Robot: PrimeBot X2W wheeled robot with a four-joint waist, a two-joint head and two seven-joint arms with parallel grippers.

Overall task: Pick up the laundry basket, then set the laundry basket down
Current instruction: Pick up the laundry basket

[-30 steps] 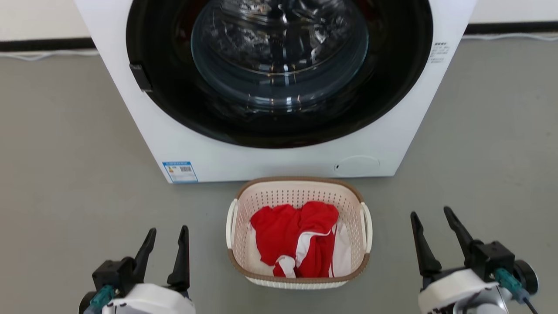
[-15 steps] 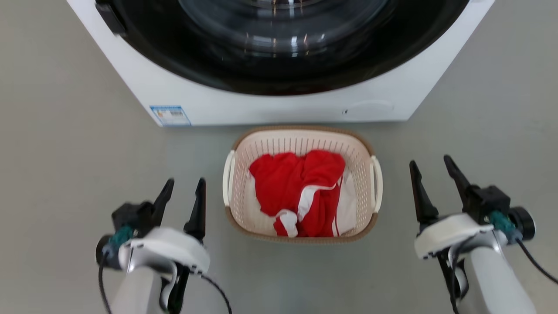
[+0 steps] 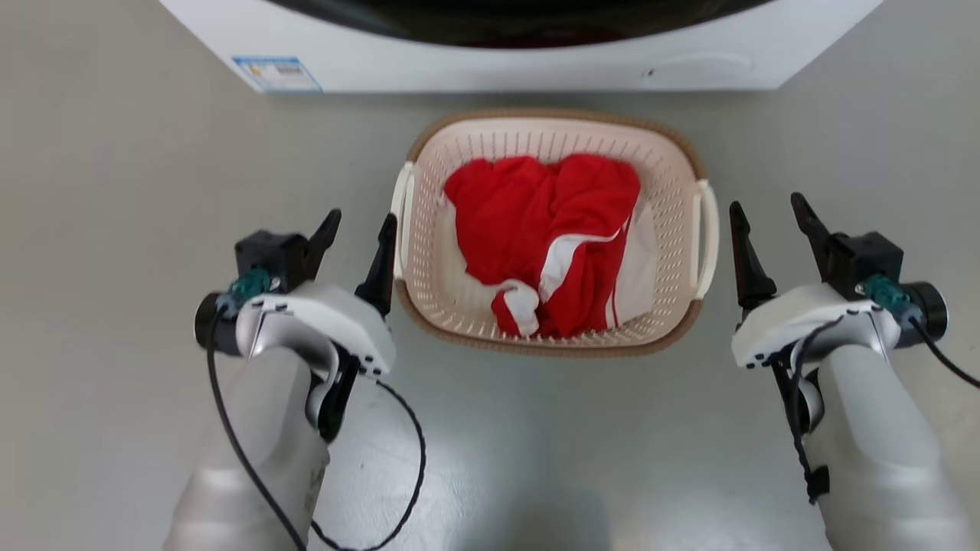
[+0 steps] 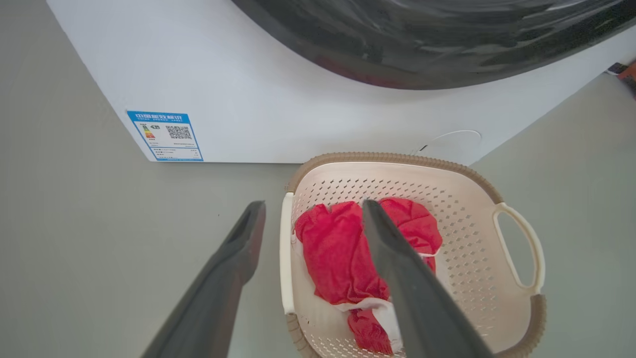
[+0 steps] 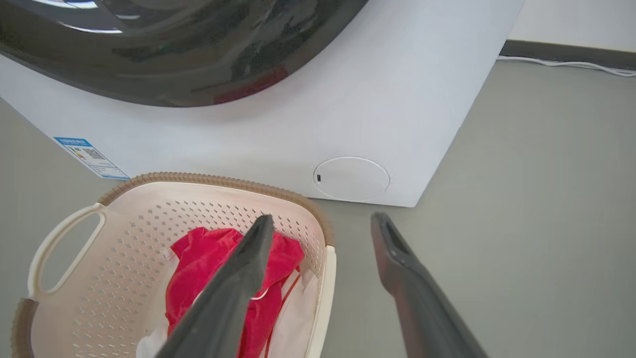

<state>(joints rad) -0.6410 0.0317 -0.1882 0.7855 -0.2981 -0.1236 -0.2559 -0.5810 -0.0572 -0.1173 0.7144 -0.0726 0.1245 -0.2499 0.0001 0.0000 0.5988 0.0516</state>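
Observation:
The laundry basket [image 3: 551, 119], cream with a brown rim, stands on the grey floor just in front of the washer. Red and white clothes [image 3: 543, 222] lie inside it. My left gripper [image 3: 361, 220] is open beside the basket's left handle [image 3: 401, 207], its inner finger close against it. My right gripper [image 3: 766, 204] is open a little right of the right handle [image 3: 706, 229]. In the left wrist view the left gripper [image 4: 313, 205] has the left handle [image 4: 285, 258] lined up between its fingers. The right wrist view shows the right gripper [image 5: 323, 218] framing the right handle [image 5: 323, 298] in the same way. Nothing is gripped.
The white washer [image 3: 459, 61] with its blue label [image 3: 276, 73] stands right behind the basket, its dark door [image 5: 149, 54] overhead in the wrist views. Bare grey floor [image 3: 115, 229] lies on both sides. A wall base and cable [image 5: 571, 57] run at the far right.
The head camera has tilted down, shifting the whole picture up. Both grippers have advanced alongside the basket's handles, the left one closing in on the left handle. Both stay open.

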